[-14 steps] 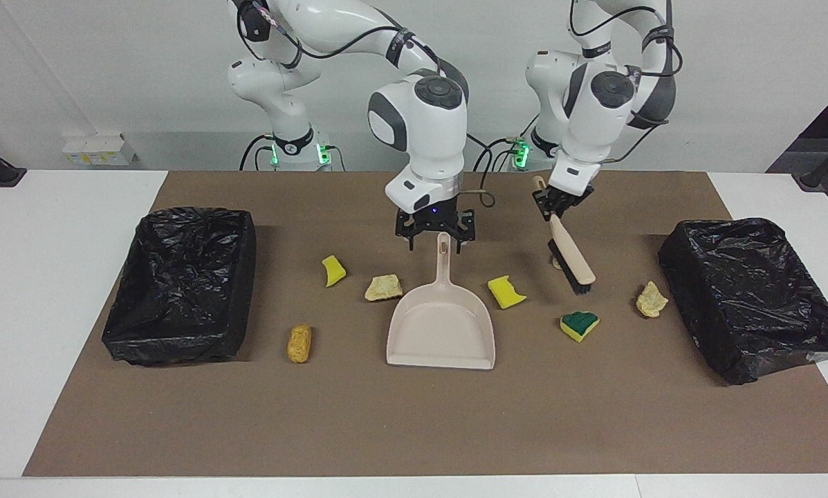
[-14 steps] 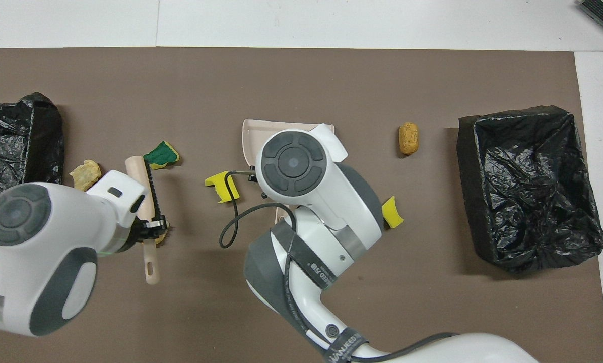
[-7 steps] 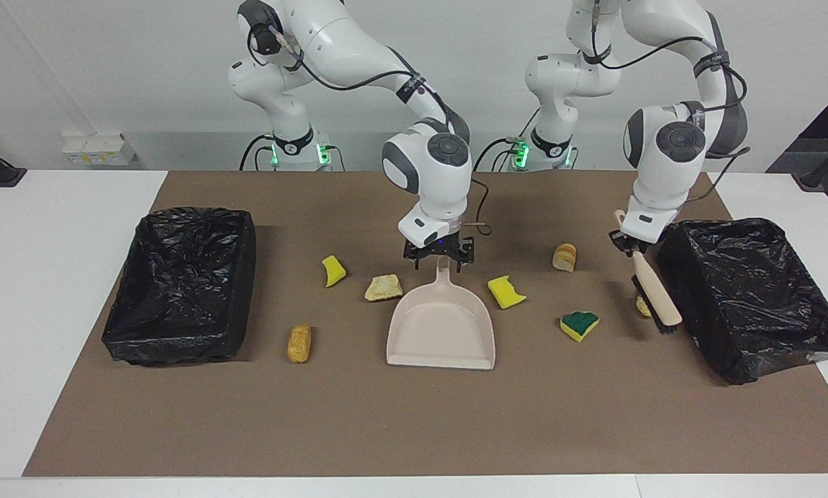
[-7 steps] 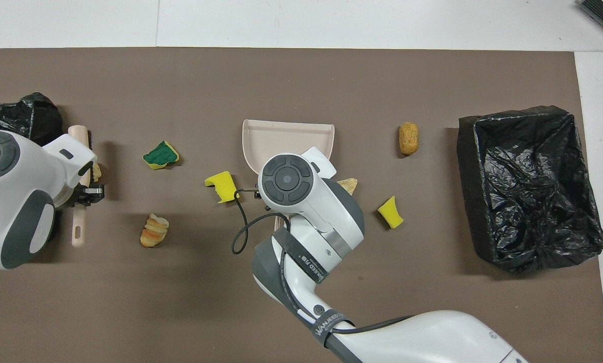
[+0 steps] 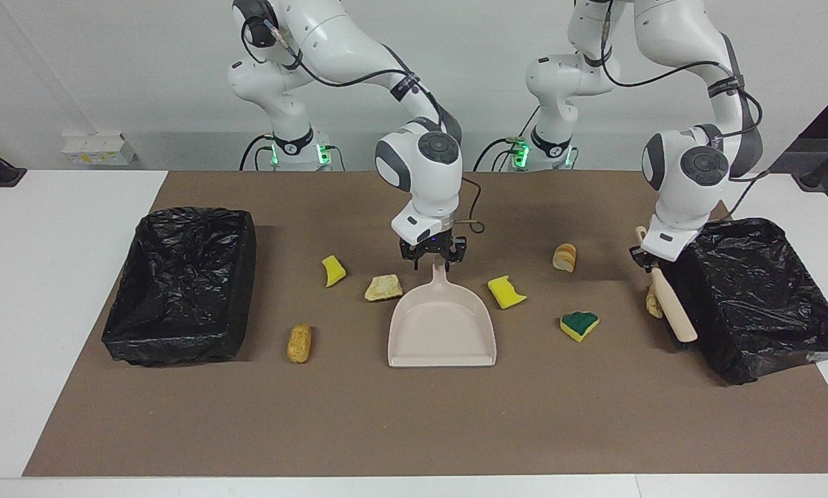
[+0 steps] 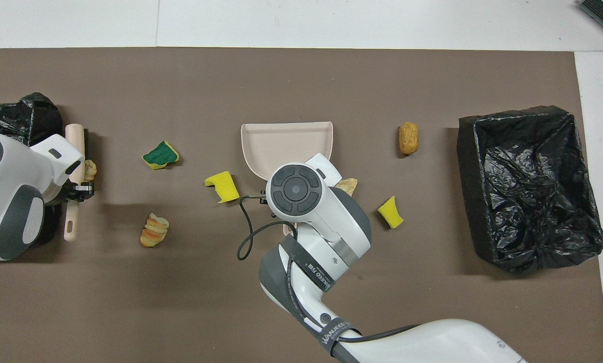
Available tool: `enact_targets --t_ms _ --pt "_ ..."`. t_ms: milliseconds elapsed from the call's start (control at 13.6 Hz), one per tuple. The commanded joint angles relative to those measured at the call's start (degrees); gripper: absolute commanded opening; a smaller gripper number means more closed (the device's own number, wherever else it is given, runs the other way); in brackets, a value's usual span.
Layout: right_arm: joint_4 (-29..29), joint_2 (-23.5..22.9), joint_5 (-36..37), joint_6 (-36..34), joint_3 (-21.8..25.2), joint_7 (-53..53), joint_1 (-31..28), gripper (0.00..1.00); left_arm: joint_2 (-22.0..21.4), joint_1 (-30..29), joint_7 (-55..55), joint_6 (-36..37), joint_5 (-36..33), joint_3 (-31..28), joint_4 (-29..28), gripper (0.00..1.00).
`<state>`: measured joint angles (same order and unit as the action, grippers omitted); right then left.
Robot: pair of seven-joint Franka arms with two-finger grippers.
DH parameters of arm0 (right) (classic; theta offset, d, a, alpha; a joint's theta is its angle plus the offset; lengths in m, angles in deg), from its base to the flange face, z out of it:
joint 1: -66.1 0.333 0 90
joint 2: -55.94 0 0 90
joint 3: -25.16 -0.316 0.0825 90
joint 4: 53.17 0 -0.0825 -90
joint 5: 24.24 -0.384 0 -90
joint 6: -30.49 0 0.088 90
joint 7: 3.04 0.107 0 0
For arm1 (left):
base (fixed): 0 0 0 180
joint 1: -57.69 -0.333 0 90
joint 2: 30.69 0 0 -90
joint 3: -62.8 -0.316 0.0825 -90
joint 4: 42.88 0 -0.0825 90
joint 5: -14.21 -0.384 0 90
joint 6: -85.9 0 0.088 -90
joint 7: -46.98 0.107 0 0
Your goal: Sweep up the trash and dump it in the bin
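Brush beside the scrap, dustpan handle under my other gripper

My left gripper (image 5: 643, 259) is clamped on the beige brush (image 5: 672, 307), angled over the pale crusty chunk (image 5: 653, 302) beside the black-lined bin (image 5: 759, 297); my right gripper (image 5: 433, 256) straddles the beige dustpan (image 5: 441, 325) handle, grip unclear.

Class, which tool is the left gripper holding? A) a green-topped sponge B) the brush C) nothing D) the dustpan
B: the left gripper is shut on the handle of the brush, beside the bin at its end of the table.
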<state>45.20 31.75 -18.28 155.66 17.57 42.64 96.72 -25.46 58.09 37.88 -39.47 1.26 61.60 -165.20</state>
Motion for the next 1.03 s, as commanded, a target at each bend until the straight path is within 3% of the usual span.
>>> enact_targets --t_ms 0,74,147,221,442,664,959 --pt "2.09 1.42 0.01 1.66 -0.33 -2.35 -0.22 0.31 -1.18 3.44 0.49 -1.02 6.77 0.32 -1.96 0.0" --pt "2.09 1.51 -0.07 1.66 -0.5 -2.44 -0.13 0.21 -1.19 4.85 0.4 -0.93 8.19 0.32 -1.96 0.0" --pt "2.0 1.43 -0.07 1.66 -0.85 -2.44 -0.13 0.05 -1.19 6.52 0.31 -0.85 9.51 0.32 -1.87 0.0" --pt "1.82 1.51 -0.07 1.66 -1.11 -2.44 -0.13 0.0 -1.19 8.45 -0.3 -0.5 10.13 0.23 -1.35 0.0" --pt "1.56 2.65 0.1 1.66 -1.12 -4.88 -0.13 0.0 -1.89 9.18 -0.3 3.44 10.13 0.06 3.03 0.0" --pt "1.38 5.46 -0.16 1.05 -1.12 -22.6 -2.85 0.0 -1.1 6.64 0.05 6.36 11.62 -0.12 9.19 0.0" --pt "0.33 6.96 -0.07 -3.96 -1.03 -52.73 -6.1 0.0 -0.92 1.19 4.68 5.75 12.77 -0.12 7.46 0.0"
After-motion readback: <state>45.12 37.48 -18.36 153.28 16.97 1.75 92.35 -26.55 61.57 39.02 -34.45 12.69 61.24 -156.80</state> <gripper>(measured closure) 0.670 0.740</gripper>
